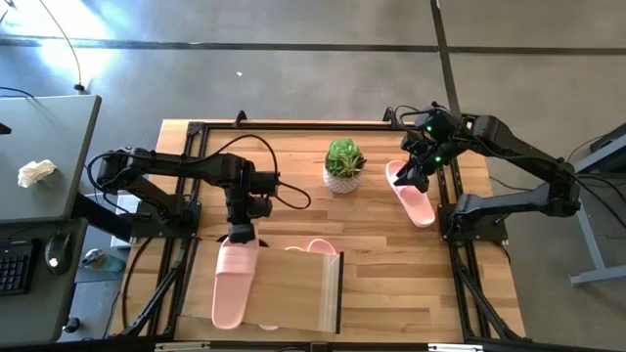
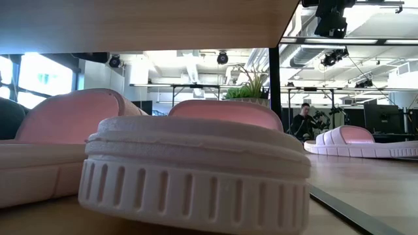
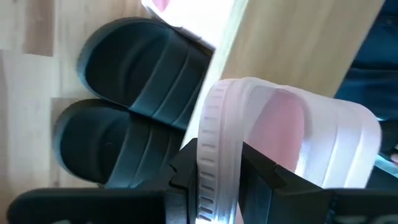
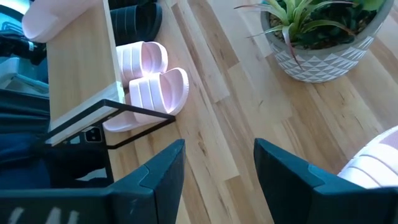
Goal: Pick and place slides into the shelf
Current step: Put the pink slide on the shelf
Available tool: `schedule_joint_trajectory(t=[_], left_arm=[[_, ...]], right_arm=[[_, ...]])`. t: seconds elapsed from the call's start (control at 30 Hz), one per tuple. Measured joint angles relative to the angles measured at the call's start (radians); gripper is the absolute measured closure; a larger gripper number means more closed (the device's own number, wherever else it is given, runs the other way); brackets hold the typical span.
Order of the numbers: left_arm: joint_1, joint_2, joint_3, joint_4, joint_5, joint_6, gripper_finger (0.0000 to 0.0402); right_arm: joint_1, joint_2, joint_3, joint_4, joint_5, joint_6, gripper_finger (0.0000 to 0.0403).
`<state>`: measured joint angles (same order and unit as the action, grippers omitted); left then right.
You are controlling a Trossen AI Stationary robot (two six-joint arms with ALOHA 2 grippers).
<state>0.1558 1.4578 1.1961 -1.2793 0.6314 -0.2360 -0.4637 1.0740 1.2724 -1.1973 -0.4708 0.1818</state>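
Left pincer (image 1: 240,238) clamped on pink slide (image 1: 233,282), long axis front-to-back over shelf (image 1: 293,291). Right pincer (image 4: 217,171) open, empty, beside far slide (image 1: 412,193).

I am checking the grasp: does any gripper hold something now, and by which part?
The left gripper holds a pink slide by its sole edge, above the shelf. The right gripper is open, holding nothing.

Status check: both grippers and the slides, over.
Left gripper shut on pink slide above the shelf. Right gripper open over last pink slide. Potted plant nearby, not blocking.
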Motion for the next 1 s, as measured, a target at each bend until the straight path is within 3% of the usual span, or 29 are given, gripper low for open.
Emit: schedule_joint_trajectory(t=[0.2, 0.43, 0.6, 1.0], left_arm=[[-0.002, 0.0, 0.0, -0.001, -0.021, -0.005, 0.031], [-0.008, 0.0, 0.0, -0.004, -0.005, -0.034, 0.0216], [-0.005, 0.0, 0.0, 0.007, 0.013, -0.032, 0.0174], [-0.005, 0.0, 0.0, 0.007, -0.178, -0.031, 0.0135]], right_arm=[[0.0, 0.0, 0.0, 0.0, 0.001, 0.0, 0.0222], [0.0, 0.0, 0.0, 0.001, 0.006, -0.006, 0.0222], [0.0, 0.0, 0.0, 0.007, 0.035, -0.008, 0.0222], [0.0, 0.0, 0.0, 0.004, 0.076, -0.032, 0.0222]])
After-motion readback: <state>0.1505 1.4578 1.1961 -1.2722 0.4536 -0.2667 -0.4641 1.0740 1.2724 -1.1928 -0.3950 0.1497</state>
